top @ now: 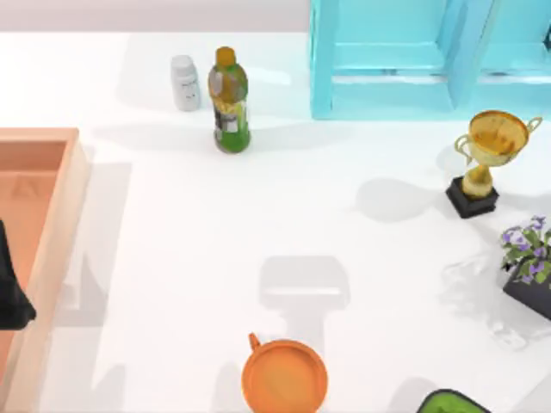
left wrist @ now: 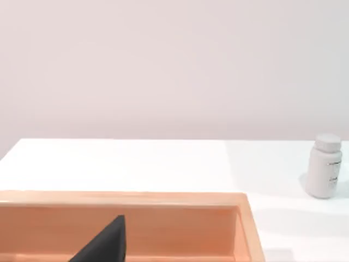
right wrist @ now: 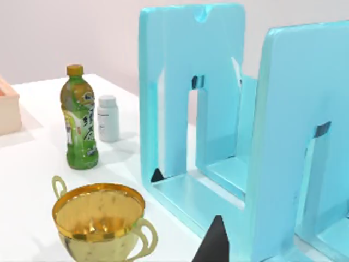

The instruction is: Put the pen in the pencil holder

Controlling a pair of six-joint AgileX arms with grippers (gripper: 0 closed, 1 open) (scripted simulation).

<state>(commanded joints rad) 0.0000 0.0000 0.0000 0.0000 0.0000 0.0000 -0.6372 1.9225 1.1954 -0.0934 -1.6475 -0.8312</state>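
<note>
Rendered tabletop scene: plain white table (top: 172,258), blank wall, scattered household props.

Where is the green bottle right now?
The green bottle stands upright at the far middle-left of the table in the top view, just right of the white bottle and left of the blue rack.

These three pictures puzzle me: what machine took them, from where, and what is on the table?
A robot with two arms works at a white table. One picture looks down from above; the other two come from small cameras on each arm's wrist. The dark shape at the left edge is the left arm's gripper, over a wooden tray. On the table stand a green bottle, a white pill bottle, a blue rack, a gold trophy, a potted plant and an orange cup. Dark fingertips in the right wrist picture sit near the trophy and rack. Nothing seems held.
</note>
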